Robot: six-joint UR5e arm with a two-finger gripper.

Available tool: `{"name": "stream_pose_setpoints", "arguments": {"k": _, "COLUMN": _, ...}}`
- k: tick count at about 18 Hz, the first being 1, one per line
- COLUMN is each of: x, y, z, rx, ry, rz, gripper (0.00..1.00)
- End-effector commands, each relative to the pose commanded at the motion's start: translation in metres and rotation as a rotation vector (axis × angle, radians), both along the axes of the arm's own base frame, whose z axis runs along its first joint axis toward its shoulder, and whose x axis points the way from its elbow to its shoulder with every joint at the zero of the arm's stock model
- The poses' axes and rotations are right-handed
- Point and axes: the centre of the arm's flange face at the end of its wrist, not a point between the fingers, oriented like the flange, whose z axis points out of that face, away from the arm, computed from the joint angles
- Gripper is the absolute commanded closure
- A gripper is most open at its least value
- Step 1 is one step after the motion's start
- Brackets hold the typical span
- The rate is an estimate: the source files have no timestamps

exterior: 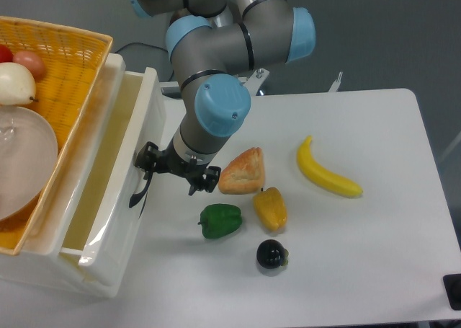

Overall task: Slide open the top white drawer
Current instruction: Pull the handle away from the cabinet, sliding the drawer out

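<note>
Tool (148,168) grip on handle (138,192) indiscernible

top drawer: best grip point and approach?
The curved black handle on the top drawer front. Come from the table side, fingers across the bar: it arches clear of the panel, leaving room behind it. The gripper is already there.
</note>
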Motion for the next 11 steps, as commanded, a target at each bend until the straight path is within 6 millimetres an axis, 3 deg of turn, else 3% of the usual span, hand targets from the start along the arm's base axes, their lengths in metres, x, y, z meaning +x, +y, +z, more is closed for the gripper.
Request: {"name": "stream_pose_setpoints", "arguments": {"k": 11, "x": -0.014, "y": -0.005, "z": 0.000, "rx": 0.009, "ry": 0.007, "rz": -0.003, "gripper": 0.00}}
